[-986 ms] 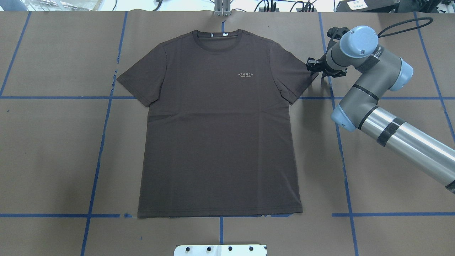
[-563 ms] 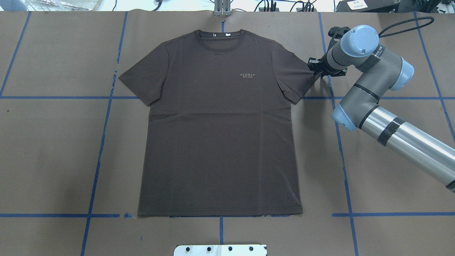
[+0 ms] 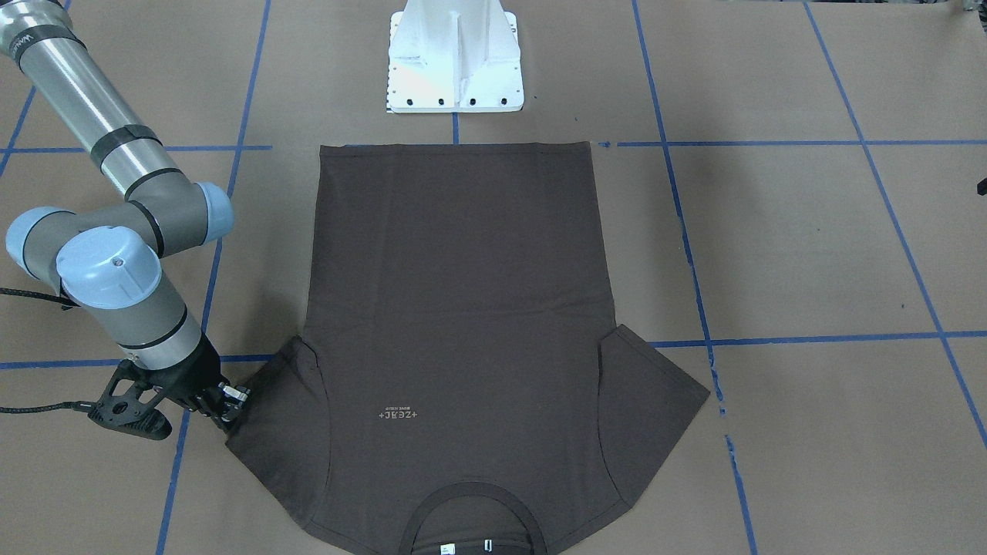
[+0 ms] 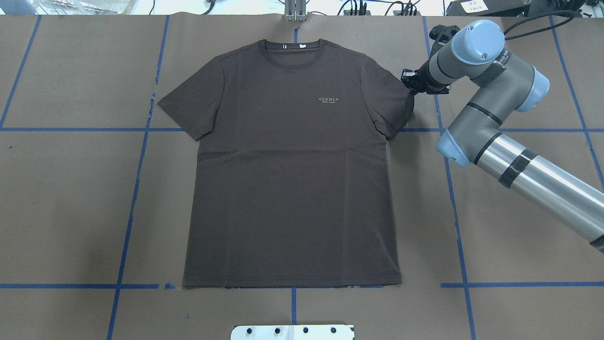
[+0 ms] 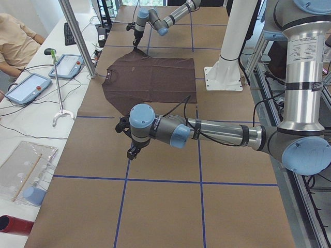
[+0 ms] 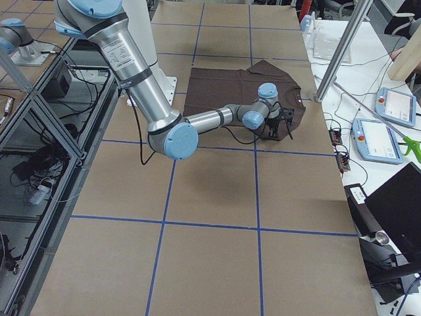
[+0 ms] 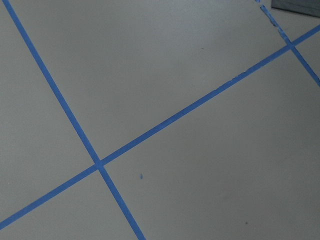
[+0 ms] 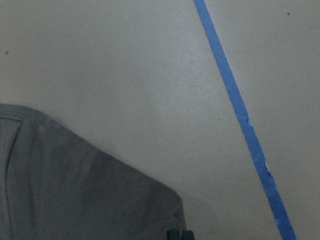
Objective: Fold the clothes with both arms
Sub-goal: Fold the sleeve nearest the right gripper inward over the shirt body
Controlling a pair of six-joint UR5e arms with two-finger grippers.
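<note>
You have the dark brown short-sleeved T-shirt (image 4: pixel 292 189) lying flat, chest up, on the brown paper-covered tabletop (image 4: pixel 71 212). The right arm's black two-finger tool (image 4: pixel 409 87) is clamped on that shirt's sleeve tip. The left tool (image 5: pixel 131 151) hangs well clear of the shirt's other sleeve; it is wide open.

Overhead and front-facing cameras oppose each other, sharing the T-shirt (image 4: pixel 292 189) with both end views; wrist cameras sit close.
</note>
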